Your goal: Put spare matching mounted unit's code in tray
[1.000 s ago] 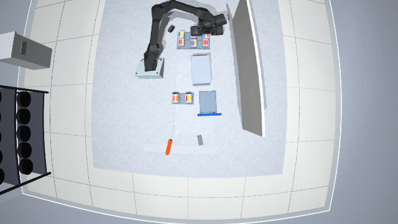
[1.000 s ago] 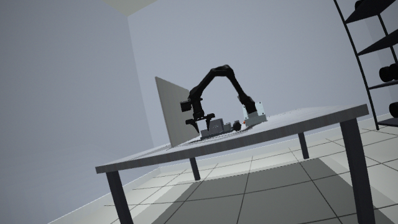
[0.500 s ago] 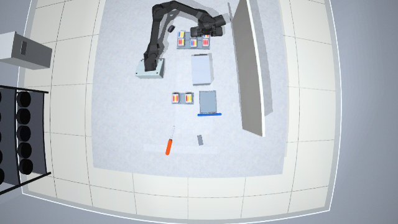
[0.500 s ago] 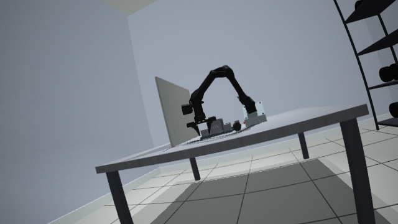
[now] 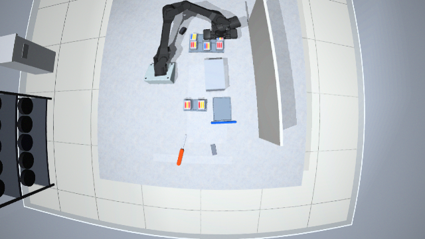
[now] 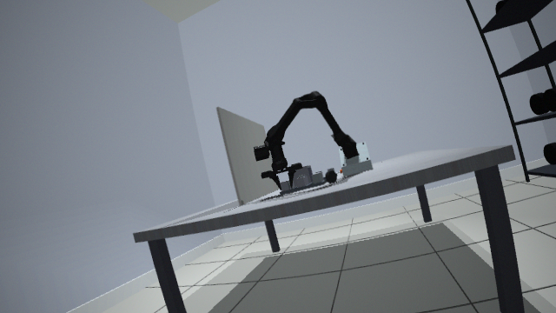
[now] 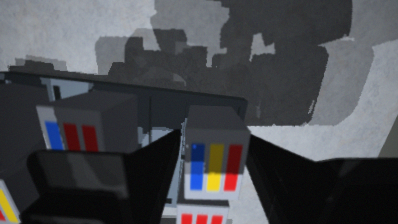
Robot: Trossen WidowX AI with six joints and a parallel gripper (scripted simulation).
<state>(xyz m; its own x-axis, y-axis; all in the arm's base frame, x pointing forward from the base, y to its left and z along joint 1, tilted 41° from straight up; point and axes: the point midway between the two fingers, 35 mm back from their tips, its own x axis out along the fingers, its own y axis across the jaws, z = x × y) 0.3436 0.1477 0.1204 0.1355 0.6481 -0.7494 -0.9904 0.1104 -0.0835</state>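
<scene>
Spare look: grey block (image 5: 220, 38) (image 7: 217, 167), white label, blue/yellow/red stripes, upper part shaded
Spare location: 2 o'clock corner of rack (image 5: 200, 50) (image 7: 165, 94), top view
Spare direction: striped face toward 6 o'clock, wrist view
Long axis: stripes run 12 to 6 o'clock, wrist view; block's own, cannot tell
End effector (image 5: 220, 34) (image 6: 285, 187) (image 7: 210, 135): fingers partly spread, astride block; pinching, cannot tell
Count: rack blocks 6, small holder (image 5: 194, 105) blocks 2, screwdriver (image 5: 180, 157) 1
</scene>
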